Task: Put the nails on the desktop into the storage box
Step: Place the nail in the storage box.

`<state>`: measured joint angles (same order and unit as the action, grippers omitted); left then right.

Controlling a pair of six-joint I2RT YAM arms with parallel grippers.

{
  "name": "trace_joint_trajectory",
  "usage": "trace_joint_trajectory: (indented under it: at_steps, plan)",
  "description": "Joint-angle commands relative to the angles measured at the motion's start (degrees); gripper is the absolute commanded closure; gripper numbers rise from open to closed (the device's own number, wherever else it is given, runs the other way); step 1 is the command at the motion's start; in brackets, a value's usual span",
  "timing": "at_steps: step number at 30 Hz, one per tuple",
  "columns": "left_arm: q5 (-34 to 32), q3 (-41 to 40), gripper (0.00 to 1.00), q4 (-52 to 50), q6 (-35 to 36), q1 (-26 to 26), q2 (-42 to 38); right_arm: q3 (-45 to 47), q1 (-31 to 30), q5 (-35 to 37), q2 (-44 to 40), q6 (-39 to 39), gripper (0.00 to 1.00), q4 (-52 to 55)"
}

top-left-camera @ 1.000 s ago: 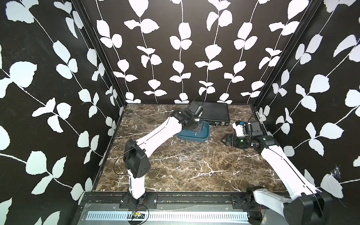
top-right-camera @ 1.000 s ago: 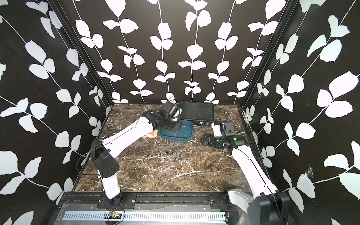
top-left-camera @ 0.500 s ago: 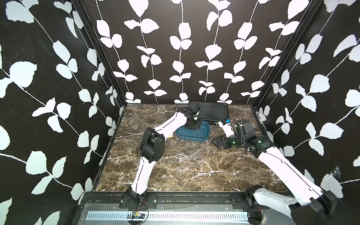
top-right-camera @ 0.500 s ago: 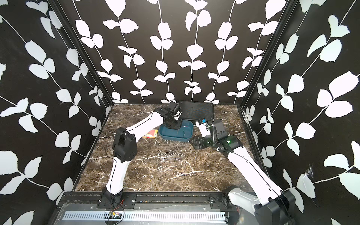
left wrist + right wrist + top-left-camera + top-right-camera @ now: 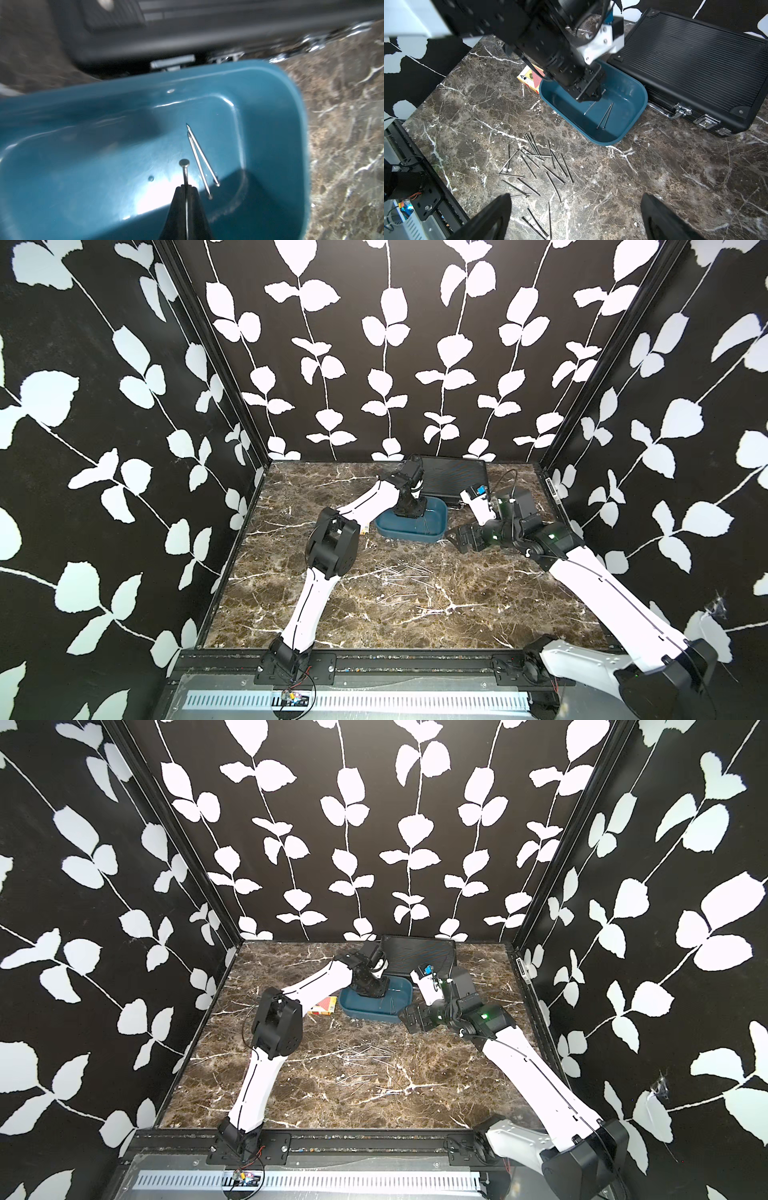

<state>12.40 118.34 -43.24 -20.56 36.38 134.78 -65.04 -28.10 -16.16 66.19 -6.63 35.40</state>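
Nails (image 5: 538,155): mostly lay loose on desk (image 5: 675,176), near storage box (image 5: 625,93), on robot's side of it. Two more nails (image 5: 199,158) lay side by side on box floor. Left jaws: clamped together on single nail (image 5: 185,174), head poking out, over box floor. Right jaws: stood wide apart, empty, above desk near loose pile. Black case (image 5: 695,62) sat just behind box.

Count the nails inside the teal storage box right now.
3. Two nails lie side by side on the storage box floor; a third nail is clamped in the shut left gripper over it. The gripper may hide others.
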Motion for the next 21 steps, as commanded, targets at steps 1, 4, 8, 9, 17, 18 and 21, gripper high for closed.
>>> trace_joint_trajectory:
  at_steps: [1, 4, 8, 9, 17, 18, 21]
  plan:
    - [1.4, -0.3, 1.0, 1.6, -0.8, 0.0, -0.7, -3.1, -0.2, -3.9, 1.2, -0.1, 0.01, 2.3]
    - [1.9, -1.5, 1.0, 2.2, -1.5, 0.1, -0.8, -1.9, -0.3, -5.4, 2.1, 1.3, 0.01, 3.8]
    - [2.1, -3.0, 0.99, 2.6, -2.4, 0.1, -1.6, -1.3, -0.3, -4.5, 4.0, 3.4, 0.02, 9.8]
    - [2.1, -3.4, 0.96, 2.7, -2.6, 0.1, -2.1, -0.8, -0.5, -4.1, 4.3, 3.6, 0.04, 11.0]
    - [1.0, -9.1, 0.73, 3.6, -4.6, 0.9, -7.7, 6.6, -2.2, -1.2, 2.9, 0.6, 0.08, 8.9]
    - [0.7, -10.2, 0.72, 3.6, -4.9, 1.0, -8.7, 7.2, -2.6, -1.0, 3.2, 0.1, 0.09, 8.6]
    - [-0.2, -13.1, 0.68, 4.1, -5.9, 1.3, -12.2, 8.2, -4.2, 0.2, 4.4, -0.4, 0.12, 8.6]
